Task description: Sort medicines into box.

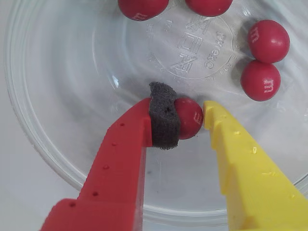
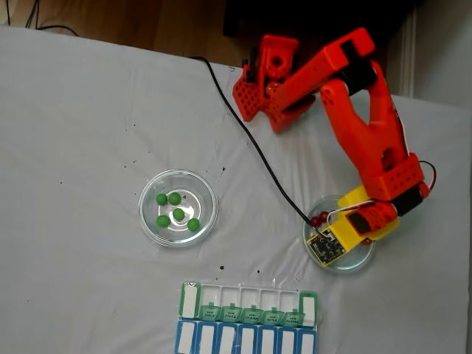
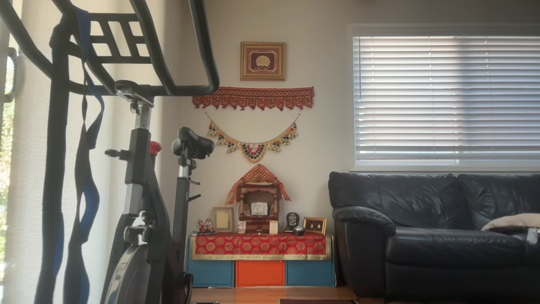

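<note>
In the wrist view my gripper is down inside a clear glass dish. Its red finger carries a grey foam pad, and the yellow finger stands opposite. A dark red medicine ball sits between them, touched by the pad on one side and the yellow tip on the other. Several more red balls lie further back in the dish. The fixed view shows the orange arm bent over that dish on the right. The box lies at the table's front edge.
In the fixed view a second glass dish with several green balls stands left of centre on the white cloth. A black cable runs from the table's back edge to the wrist. The other view shows a living room.
</note>
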Robot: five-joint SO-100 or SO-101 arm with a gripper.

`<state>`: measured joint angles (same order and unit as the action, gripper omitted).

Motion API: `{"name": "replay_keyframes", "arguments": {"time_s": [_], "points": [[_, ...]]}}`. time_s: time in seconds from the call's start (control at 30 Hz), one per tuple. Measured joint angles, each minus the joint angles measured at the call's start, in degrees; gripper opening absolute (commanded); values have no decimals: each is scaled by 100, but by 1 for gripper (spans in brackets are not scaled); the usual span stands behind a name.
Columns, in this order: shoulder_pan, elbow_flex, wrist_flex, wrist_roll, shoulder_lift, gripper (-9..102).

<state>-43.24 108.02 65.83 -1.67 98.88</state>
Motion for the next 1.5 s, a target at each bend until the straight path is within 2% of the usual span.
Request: {"name": "replay_keyframes", "arguments": {"time_s": [0.1,0.47,0.87,1.5], "points": [[0,0,0,0,0,1],[0,0,9,0,0,1],[237,-360,703,123,105,1],[791,-1055,1090,413,281,1]]}}
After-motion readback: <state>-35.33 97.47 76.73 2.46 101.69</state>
